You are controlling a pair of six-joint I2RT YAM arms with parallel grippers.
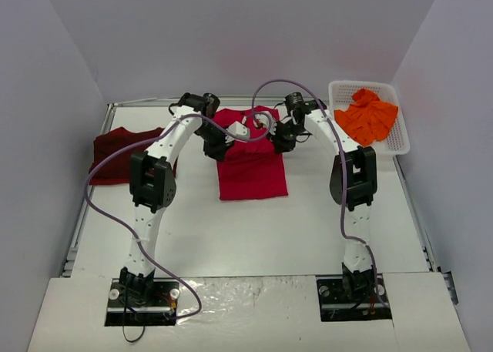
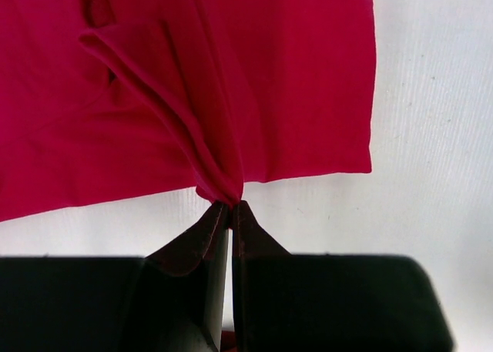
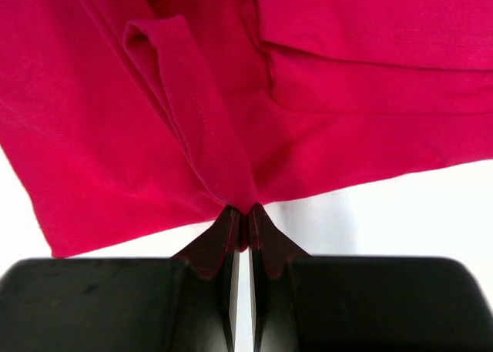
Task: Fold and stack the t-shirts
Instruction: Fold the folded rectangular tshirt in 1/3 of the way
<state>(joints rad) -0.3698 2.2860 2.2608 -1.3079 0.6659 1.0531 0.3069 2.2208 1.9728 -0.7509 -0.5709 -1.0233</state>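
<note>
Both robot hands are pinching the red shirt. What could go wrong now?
The left gripper and the right gripper each bite only a small pinch at the edge of the red shirt, so the cloth might slip out when pulled. The cloth bunches into ridges at both pinches, so the fold may come out wrinkled or crooked.

We see a white desk [image 1: 231,236] carrying a bright red t-shirt [image 1: 250,173] at its middle, a dark maroon t-shirt [image 1: 115,155] by its left edge, and a white lattice basket [image 1: 383,148] at the far right corner.
</note>
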